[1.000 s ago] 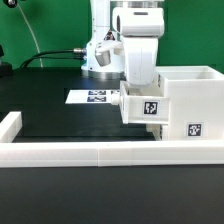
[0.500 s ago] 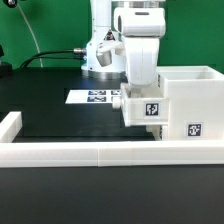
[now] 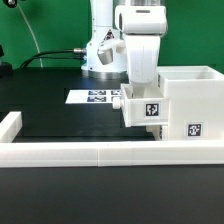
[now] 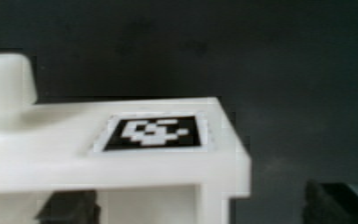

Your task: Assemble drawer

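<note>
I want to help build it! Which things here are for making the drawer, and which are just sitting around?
For the drawer:
- tall white shell
- small tray with a tag, at the shell's side
- the arm's tool, right above that tray

Just sitting around:
- marker board
- low white wall around the mat
- black mat

- The exterior view looked from low and just outside the low white wall (image 3: 90, 152), facing across the black mat (image 3: 60, 115) toward the arm's base, near enough that the marker board (image 3: 98, 97) lay mid-frame.
- The wrist view looked down from close above a tray (image 4: 114, 150), its tag (image 4: 155, 133) filling the centre, blurred.
- Both views shared that tray (image 3: 142, 108) beside the shell (image 3: 190, 100).
</note>
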Action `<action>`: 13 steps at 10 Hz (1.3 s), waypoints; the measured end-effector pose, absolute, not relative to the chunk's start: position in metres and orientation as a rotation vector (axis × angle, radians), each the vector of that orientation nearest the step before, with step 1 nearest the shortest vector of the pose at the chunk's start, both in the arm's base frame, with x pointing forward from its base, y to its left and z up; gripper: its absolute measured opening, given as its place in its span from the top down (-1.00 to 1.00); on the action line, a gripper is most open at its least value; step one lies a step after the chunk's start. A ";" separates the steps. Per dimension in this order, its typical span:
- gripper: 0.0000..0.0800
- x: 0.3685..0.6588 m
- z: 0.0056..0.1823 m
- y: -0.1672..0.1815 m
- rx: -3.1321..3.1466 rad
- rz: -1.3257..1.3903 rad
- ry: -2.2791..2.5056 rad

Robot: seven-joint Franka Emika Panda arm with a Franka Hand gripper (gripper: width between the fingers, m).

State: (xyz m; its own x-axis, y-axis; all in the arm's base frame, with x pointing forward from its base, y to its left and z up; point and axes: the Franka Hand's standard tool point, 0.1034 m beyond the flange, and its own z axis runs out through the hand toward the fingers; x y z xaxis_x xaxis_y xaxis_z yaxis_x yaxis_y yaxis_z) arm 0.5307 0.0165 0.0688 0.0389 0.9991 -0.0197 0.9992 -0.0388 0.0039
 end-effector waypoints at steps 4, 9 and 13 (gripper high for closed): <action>-0.62 0.536 0.112 -0.012 2.210 -0.015 2.153; -0.62 0.535 0.092 -0.066 2.259 0.097 2.244; -0.62 0.536 0.062 -0.062 2.377 0.172 2.250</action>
State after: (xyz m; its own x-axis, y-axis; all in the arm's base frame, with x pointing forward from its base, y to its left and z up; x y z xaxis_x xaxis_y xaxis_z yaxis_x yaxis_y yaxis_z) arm 0.5361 -0.0621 0.0619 0.0566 0.9840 0.1689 0.9982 -0.0529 -0.0266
